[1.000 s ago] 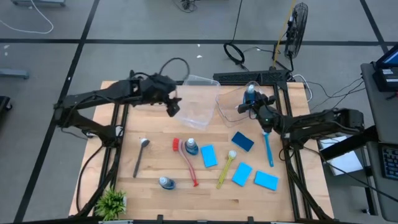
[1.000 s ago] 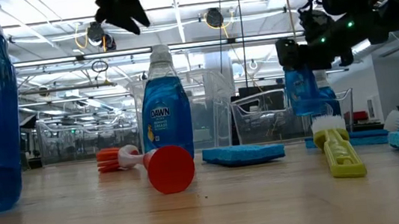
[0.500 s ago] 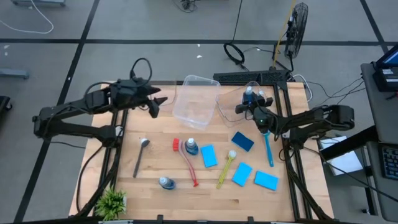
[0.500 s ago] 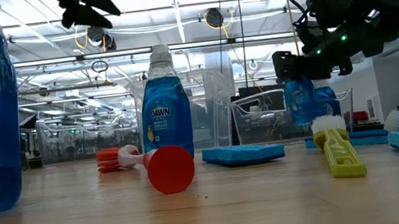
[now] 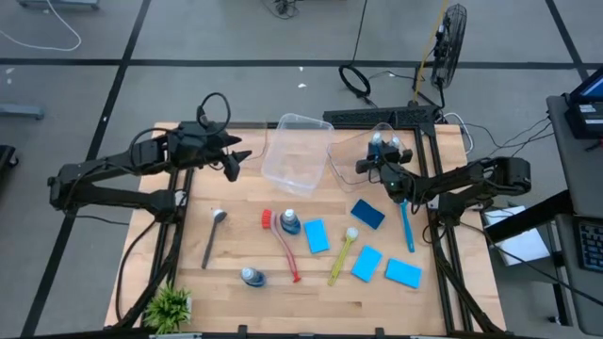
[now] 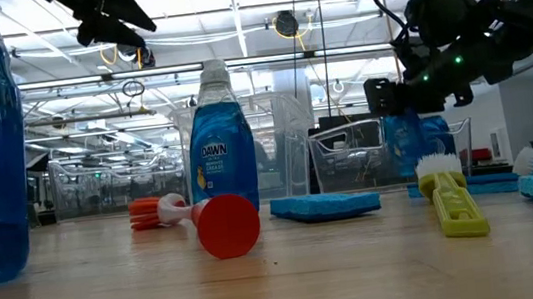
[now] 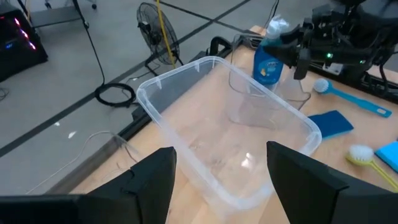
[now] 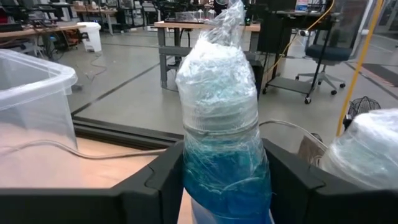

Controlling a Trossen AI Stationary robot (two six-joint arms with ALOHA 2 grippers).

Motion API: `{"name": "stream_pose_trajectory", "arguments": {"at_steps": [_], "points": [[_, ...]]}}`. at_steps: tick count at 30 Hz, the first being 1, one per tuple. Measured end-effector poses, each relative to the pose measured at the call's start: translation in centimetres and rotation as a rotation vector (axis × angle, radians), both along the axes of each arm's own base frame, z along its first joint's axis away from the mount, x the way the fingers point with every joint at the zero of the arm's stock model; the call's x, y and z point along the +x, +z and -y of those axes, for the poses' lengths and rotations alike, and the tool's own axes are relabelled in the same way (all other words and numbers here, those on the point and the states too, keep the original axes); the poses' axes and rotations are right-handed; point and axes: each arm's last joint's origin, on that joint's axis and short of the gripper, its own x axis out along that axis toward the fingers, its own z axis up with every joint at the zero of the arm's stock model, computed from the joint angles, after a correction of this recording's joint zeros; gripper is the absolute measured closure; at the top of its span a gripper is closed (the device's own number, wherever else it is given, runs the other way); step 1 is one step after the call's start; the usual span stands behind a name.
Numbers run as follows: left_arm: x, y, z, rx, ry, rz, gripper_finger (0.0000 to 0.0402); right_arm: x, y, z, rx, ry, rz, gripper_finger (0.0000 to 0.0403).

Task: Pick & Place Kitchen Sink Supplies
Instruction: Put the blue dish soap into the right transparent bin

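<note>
My right gripper point(image 5: 370, 165) is shut on a small clear bottle of blue liquid point(image 8: 224, 124), cap wrapped in clear film, inside the right clear bin point(image 5: 341, 171). A second wrapped bottle point(image 5: 394, 143) stands in that bin. My left gripper point(image 5: 233, 165) hovers open above the table, left of the middle clear bin point(image 5: 283, 177). Two more bottles point(image 5: 289, 222) point(image 5: 252, 276) stand on the table. Several blue sponges point(image 5: 316, 235) lie flat there, among red point(image 5: 283, 247), yellow point(image 5: 339, 259), blue point(image 5: 406, 226) and grey point(image 5: 213, 237) brushes. My right gripper pinches the bottle's upper body point(image 8: 194, 171), just below its neck, between the two fingers. The fingers come in level from the table's right side. The bottle stays upright point(image 6: 414, 138) inside the bin; whether its base rests on the bin's floor I cannot tell.
A small green plant point(image 5: 170, 306) stands at the near left corner. The three bins sit side by side at the table's far edge. Bare wood lies between the grey brush and the left bin.
My left gripper has drawn back from the middle bin toward the table's left edge, still open. My right gripper has sunk a little with the bottle, which stays upright and sits lower in the right bin.
</note>
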Motion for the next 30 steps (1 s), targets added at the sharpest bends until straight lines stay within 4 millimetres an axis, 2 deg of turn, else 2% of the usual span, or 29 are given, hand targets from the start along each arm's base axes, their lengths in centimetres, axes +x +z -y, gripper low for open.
{"name": "stream_pose_trajectory", "arguments": {"at_steps": [10, 24, 30], "points": [[0.04, -0.06, -0.01, 0.000, 0.000, 0.003, 0.0149, -0.04, -0.18, -0.01, 0.006, 0.003, -0.021, 0.0214], [0.06, -0.08, 0.04, -0.006, -0.016, 0.003, 0.0149, -0.04, -0.18, -0.02, 0.007, 0.004, -0.022, 0.0209], [0.05, -0.09, 0.04, -0.004, -0.019, 0.000, 0.0149, -0.02, -0.08, -0.01, 0.004, 0.001, -0.014, 0.0191]]}}
